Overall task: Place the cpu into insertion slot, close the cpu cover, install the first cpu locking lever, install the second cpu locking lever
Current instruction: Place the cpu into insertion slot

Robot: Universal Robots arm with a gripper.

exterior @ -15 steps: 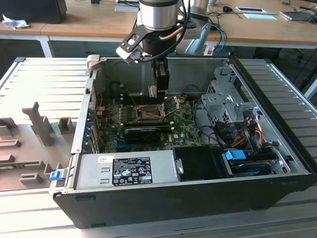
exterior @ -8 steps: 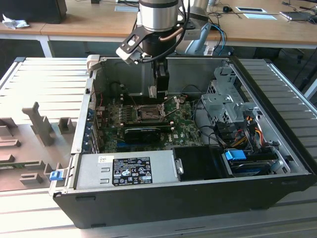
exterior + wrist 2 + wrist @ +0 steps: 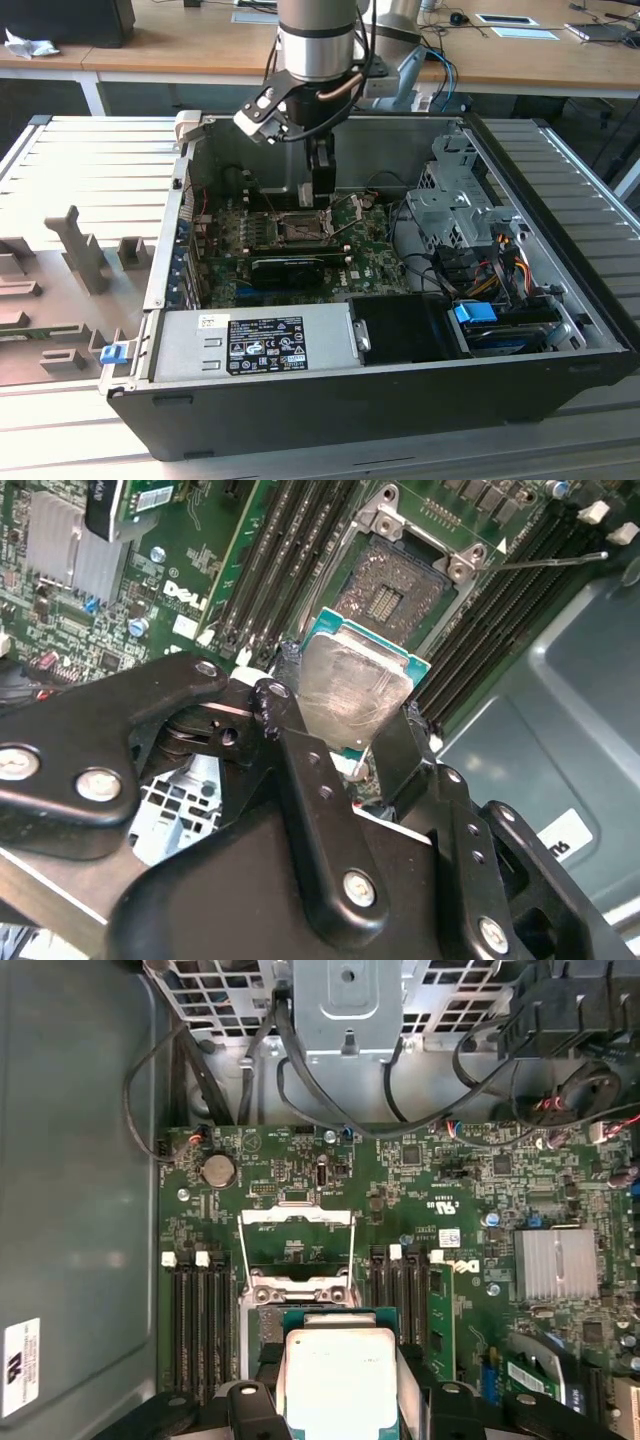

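In the exterior view, far out at 9 o'clock from me, grey fixture blocks (image 3: 85,255) stand on the slatted counter (image 3: 90,160). A blue clip (image 3: 113,352) sits at about 8 o'clock, by the corner of the open computer case (image 3: 400,395). Inside the case, the silver power supply (image 3: 255,340) lies along the 6 o'clock edge. The long black expansion card (image 3: 290,268) lies between it and the insertion slot (image 3: 300,228). My end effector (image 3: 320,195) hangs straight down into the case, with its tip just at 1 o'clock of the slot. The grey drive cage (image 3: 455,205) takes up the case's 3 o'clock side, with coloured cables (image 3: 500,250) at its 5 o'clock.

I have the end effector (image 3: 345,725) closed narrow on the cpu (image 3: 352,692). In the second wrist view a black finger (image 3: 290,735) presses on each of two opposite edges, and the silvery face shows between them. I hold the cpu in the air, apart from the insertion slot (image 3: 395,590), whose dark centre lies bare. A thin metal lever (image 3: 550,560) sticks out past the socket's corner.

In the first wrist view the cpu (image 3: 340,1380) overlaps the near edge of the insertion slot (image 3: 262,1328). The cpu cover (image 3: 297,1250) stands open just beyond it, with memory slots (image 3: 195,1330) on either side.
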